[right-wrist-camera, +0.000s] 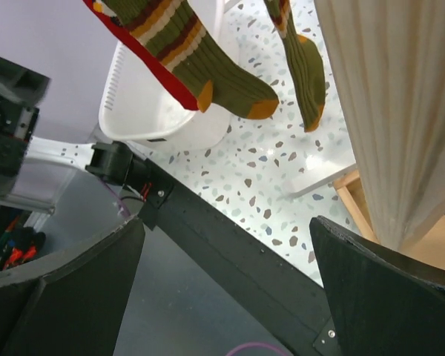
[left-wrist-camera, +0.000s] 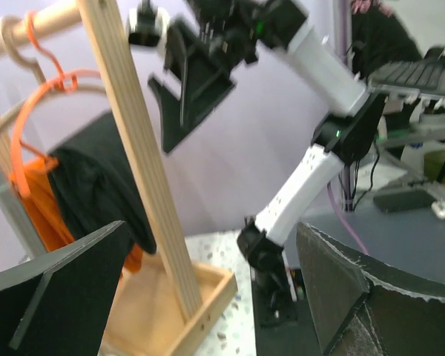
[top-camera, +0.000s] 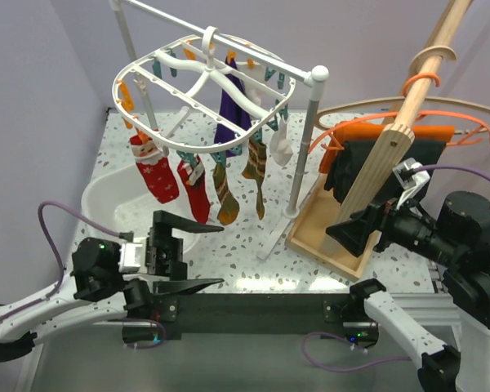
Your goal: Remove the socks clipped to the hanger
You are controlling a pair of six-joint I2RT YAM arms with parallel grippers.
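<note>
Left tool [top-camera: 188, 254] spread wide, empty; right tool [top-camera: 351, 234] gaping too. Socks [top-camera: 159, 178] hang limp and light from the hanger [top-camera: 208, 77], probably best pinched near the cuff and tugged down.

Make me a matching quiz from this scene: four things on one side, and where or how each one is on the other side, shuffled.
Things:
1. purple sock
2. white basin
3. orange cloth
4. left tool

Place or state:
A. open, holding nothing
B. on the table under the red socks
C. clipped to the white hanger
D. hanging by the wooden post

Pairs: 1-C, 2-B, 3-D, 4-A.
</note>
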